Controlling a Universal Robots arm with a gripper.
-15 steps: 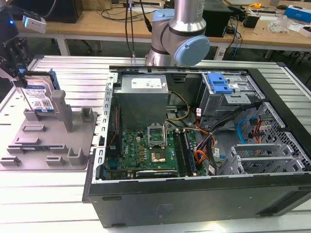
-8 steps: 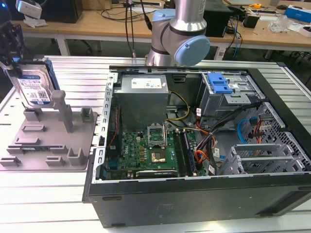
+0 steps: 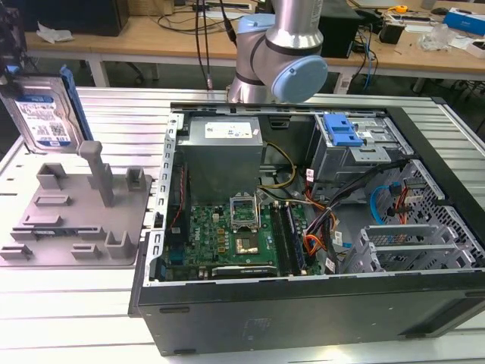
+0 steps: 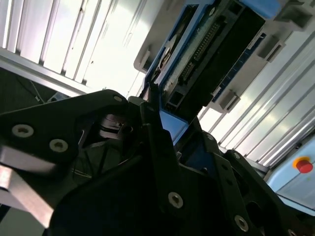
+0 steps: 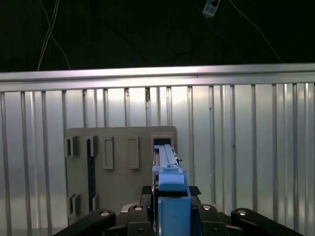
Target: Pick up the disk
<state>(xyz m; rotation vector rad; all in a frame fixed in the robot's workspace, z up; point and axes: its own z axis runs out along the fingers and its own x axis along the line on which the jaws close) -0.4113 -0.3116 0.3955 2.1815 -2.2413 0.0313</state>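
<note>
Claw (image 5: 170, 216) around disk (image 5: 167, 167) — above tray (image 5: 118, 167).

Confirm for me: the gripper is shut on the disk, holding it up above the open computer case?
Not quite. The gripper is shut on the disk, but the exterior view shows it held up above the grey tray at that view's left, not above the open computer case. The first wrist view also looks down on the tray beneath the disk.

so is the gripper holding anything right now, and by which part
Yes, the disk. The gripper is shut on one end of it, fingers pressing the blue side rails, so it stands on edge, lifted above the grey tray.
</note>
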